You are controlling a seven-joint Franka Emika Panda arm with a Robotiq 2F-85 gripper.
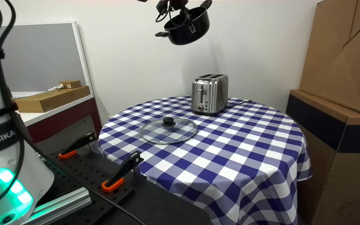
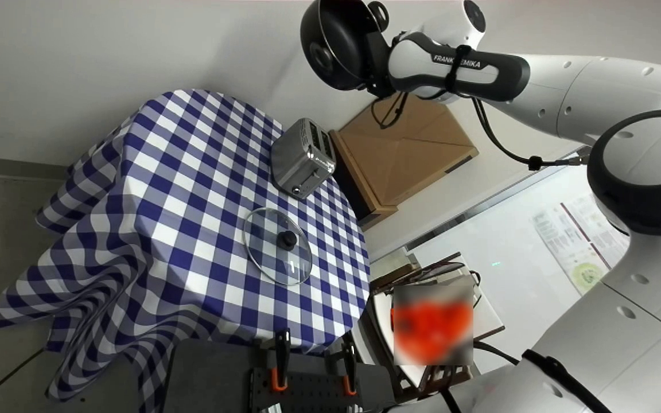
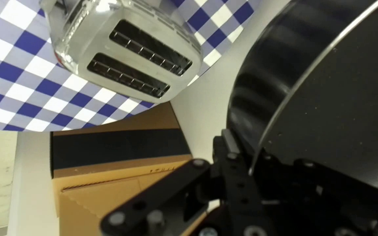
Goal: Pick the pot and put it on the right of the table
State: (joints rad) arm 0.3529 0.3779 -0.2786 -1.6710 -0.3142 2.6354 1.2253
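Note:
The black round pot [image 1: 180, 37] hangs in the air, tilted, high above the back of the table [image 1: 245, 137] with its checked cloth. It also shows in an exterior view [image 2: 339, 49] at the top, its inside facing the camera. My gripper [image 1: 188, 22] is shut on the pot's side wall at the rim, one finger outside and one inside. In the wrist view the gripper [image 3: 244, 154] grips the rim, and the pot [image 3: 340, 98] fills the right side. The fingertip inside the pot is mostly dark and hard to make out.
The silver toaster [image 1: 209, 93] stands at the back of the table, below the pot. The glass lid [image 1: 169, 132] lies flat nearer the dark workbench [image 1: 167, 200], which carries orange-handled clamps [image 1: 122, 172]. Large cardboard boxes [image 1: 339, 62] stand beside the table. A wall is behind.

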